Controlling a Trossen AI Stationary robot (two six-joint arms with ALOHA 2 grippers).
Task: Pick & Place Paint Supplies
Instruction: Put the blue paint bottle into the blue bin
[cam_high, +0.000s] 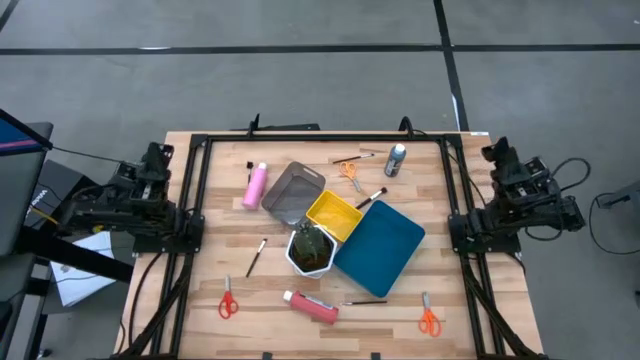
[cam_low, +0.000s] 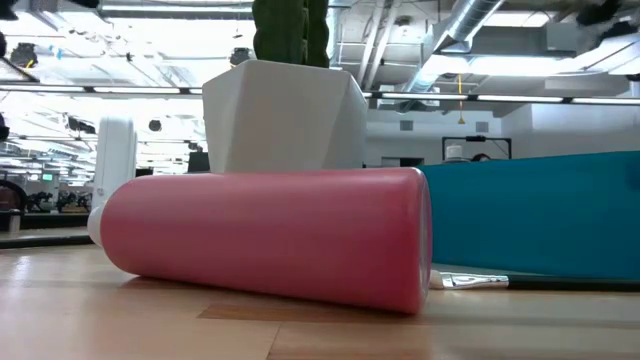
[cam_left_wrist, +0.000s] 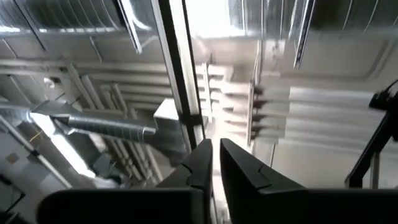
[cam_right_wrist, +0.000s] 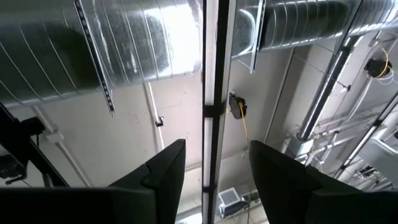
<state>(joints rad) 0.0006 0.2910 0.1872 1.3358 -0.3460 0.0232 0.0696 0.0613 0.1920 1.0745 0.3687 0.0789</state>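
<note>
Ceiling ducts and pipes fill both wrist views, since both arms sit folded at the sides of the pale wooden surface (cam_high: 200, 255). The left gripper (cam_left_wrist: 216, 163) points upward with its fingers almost together, holding nothing. The right gripper (cam_right_wrist: 216, 163), also aimed at the ceiling, is partly open and empty.

Out on the surface, one pink bottle (cam_high: 255, 185) lies near the far left, beside the grey tray (cam_high: 291, 190). The second pink bottle (cam_high: 311, 306) lies on its side near the front, just before the white hexagonal pot (cam_high: 309, 250). A small grey white-capped bottle (cam_high: 396, 160) stands at the far edge, near orange-handled scissors (cam_high: 350, 174). Red-handled scissors (cam_high: 228, 302) lie front left.
</note>
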